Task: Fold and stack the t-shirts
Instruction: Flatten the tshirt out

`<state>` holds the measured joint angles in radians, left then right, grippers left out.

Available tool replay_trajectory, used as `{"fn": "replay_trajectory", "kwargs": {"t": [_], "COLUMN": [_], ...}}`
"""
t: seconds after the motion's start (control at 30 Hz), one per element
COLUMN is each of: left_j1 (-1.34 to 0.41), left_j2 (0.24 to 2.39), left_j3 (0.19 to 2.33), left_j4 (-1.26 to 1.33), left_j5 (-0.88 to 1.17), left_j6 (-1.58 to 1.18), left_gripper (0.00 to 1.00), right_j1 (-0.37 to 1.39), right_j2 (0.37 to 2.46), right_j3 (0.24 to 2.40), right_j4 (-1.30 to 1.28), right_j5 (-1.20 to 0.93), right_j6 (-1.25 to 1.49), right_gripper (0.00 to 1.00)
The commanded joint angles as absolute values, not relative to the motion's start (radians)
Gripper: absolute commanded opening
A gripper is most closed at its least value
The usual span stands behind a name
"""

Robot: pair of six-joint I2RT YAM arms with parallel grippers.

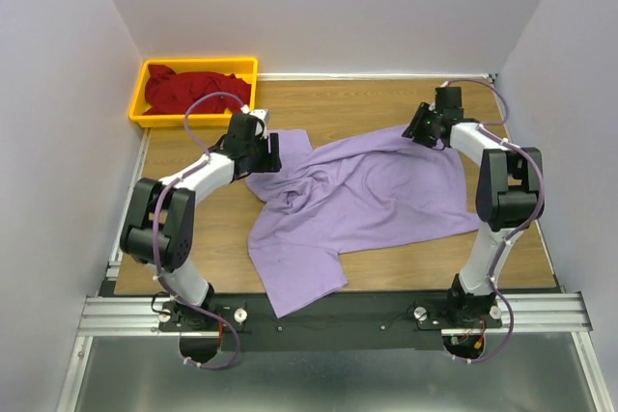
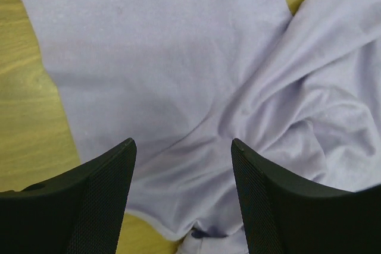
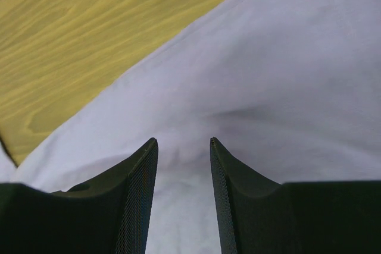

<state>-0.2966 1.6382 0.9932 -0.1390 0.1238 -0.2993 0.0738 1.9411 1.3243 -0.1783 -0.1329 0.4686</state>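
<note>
While the dark red t-shirt (image 1: 193, 89) is lying bunched inside the yellow bin (image 1: 203, 62), the lavender t-shirt (image 1: 377, 195) is lying spread out and rumpled on the wooden table (image 1: 367, 103), to the right of the bin and nearer the arm bases than the bin is. One end of the lavender cloth is reaching toward the bin's near right corner, close to it but not touching it. The rest is trailing away from the bin, with a sleeve or corner hanging over the table edge farthest from the bin's side.

The left gripper (image 1: 272, 153) is hovering just off the bin's near right corner, above the end of the lavender t-shirt closest to the bin. Its fingers (image 2: 107, 188) are standing wide apart, and smooth and creased cloth is showing in the gap, with none of it caught between the pads. The tips are not touching the fabric.

The right gripper (image 1: 413, 127) is sitting well to the right of the bin, over the lavender shirt's edge on the side away from the bin. Its fingers (image 3: 134, 194) are standing only a narrow way apart, and pale cloth is showing through the slit, with bare wood beyond the hem. No fold is being pinched there.
</note>
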Motion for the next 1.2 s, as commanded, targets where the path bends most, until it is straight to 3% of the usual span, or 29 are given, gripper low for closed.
{"fn": "replay_trajectory", "kwargs": {"t": [0.0, 0.3, 0.37, 0.43, 0.7, 1.17], "left_j1": [-0.296, -0.298, -0.301, -0.302, -0.307, -0.330], "left_j2": [1.730, 1.937, 1.976, 2.003, 2.132, 2.484], "left_j3": [1.103, 1.313, 1.344, 1.358, 1.521, 2.158], "left_j4": [-0.222, -0.310, -0.339, -0.356, -0.446, -0.638], "left_j5": [0.100, 0.084, 0.072, 0.074, 0.051, 0.101], "left_j6": [-0.281, -0.288, -0.290, -0.288, -0.265, -0.199], "left_gripper": [0.73, 0.68, 0.58, 0.56, 0.55, 0.54], "right_j1": [0.032, 0.003, 0.003, 0.003, -0.087, -0.213], "right_j2": [1.945, 2.092, 2.109, 2.120, 2.155, 2.198], "right_j3": [1.336, 1.431, 1.433, 1.434, 1.434, 1.454], "right_j4": [-0.192, -0.192, -0.189, -0.190, -0.192, -0.192], "right_j5": [-0.109, -0.146, -0.152, -0.152, -0.110, -0.107], "right_j6": [0.430, 0.433, 0.440, 0.443, 0.518, 0.551], "right_gripper": [0.47, 0.47, 0.47, 0.47, 0.47, 0.48]}}
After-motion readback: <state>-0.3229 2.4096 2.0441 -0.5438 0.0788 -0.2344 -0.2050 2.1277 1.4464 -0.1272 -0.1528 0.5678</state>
